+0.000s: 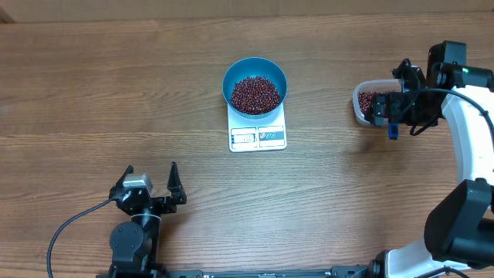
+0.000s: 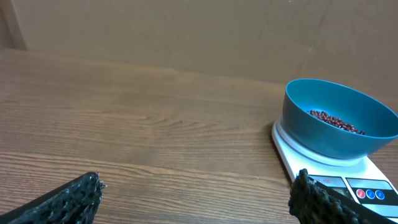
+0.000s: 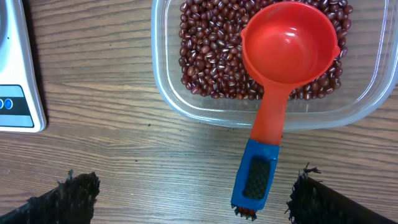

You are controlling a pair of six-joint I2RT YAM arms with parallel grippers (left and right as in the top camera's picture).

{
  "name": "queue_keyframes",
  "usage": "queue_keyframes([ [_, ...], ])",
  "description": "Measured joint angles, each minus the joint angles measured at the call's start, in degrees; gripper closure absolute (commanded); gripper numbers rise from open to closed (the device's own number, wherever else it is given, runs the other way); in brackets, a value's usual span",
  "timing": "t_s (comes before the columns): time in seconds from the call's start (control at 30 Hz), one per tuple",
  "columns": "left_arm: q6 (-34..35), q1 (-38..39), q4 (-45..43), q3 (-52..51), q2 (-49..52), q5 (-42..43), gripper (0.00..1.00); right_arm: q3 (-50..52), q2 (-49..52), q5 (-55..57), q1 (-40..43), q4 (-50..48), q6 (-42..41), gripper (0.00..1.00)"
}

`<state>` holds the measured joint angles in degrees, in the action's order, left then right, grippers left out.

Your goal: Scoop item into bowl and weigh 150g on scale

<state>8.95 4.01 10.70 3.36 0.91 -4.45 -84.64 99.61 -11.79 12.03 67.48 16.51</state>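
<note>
Beans [image 1: 255, 94] heaped in the blue bowl [image 1: 231, 73], sitting on the scale [image 1: 258, 137] mid-surface [image 1: 116, 93]. More beans fill the clear tub [image 3: 165, 93], red scoop [image 3: 289, 43] resting inside. Right gripper [image 3: 193, 190] hovers over its handle, spread wide, empty. Left gripper [image 1: 150, 176] wide too, well apart.

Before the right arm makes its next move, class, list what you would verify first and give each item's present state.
1. Bowl sits on the scale: ok.
2. Beans are in the bowl: ok.
3. Weight on the display meets the target: cannot tell, too small to read.
4. Scoop rests empty in the tub, handle over the rim: ok.
5. Right hand open, not gripping the scoop: ok.
6. Left hand open, apart from the scale: ok.
</note>
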Motion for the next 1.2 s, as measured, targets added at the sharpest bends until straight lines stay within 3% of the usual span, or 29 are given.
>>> queue_keyframes([
  [0.83,0.0,0.0,0.0,0.0,0.0,0.0,0.0,0.0,0.0,0.0,0.0,0.0,0.0,0.0],
  [1.2,0.0,0.0,0.0,0.0,0.0,0.0,0.01,0.0,-1.7,-4.4,0.0,-5.8,0.0,0.0],
])
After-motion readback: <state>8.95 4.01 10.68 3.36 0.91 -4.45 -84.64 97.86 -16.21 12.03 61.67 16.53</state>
